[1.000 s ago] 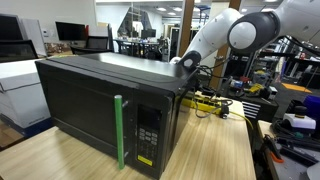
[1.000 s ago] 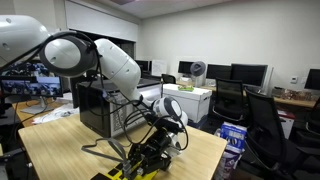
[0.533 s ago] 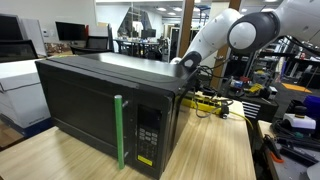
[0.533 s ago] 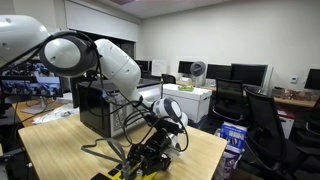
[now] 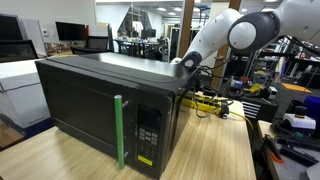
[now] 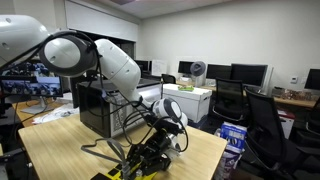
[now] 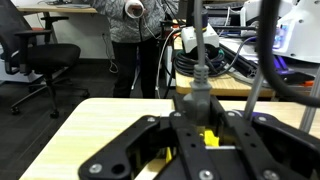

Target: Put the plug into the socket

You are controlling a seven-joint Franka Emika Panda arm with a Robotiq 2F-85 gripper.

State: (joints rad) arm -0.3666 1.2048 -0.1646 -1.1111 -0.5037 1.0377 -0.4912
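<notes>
You have one gripper (image 7: 196, 120), low over the table (image 5: 60, 160), its jaws clamped on one plug (image 7: 195, 98) whose single cord (image 7: 198, 40) runs up out of the wrist view. One socket (image 5: 206, 101) lies on the table just behind the one microwave (image 5: 100, 100). In the wrist view its yellow shows just beneath the plug; you cannot tell whether they touch.

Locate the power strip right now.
In an exterior view the power strip lies on the table, right of the microwave at its rear. In the wrist view it shows yellow just under the gripper, which holds the plug.
</notes>
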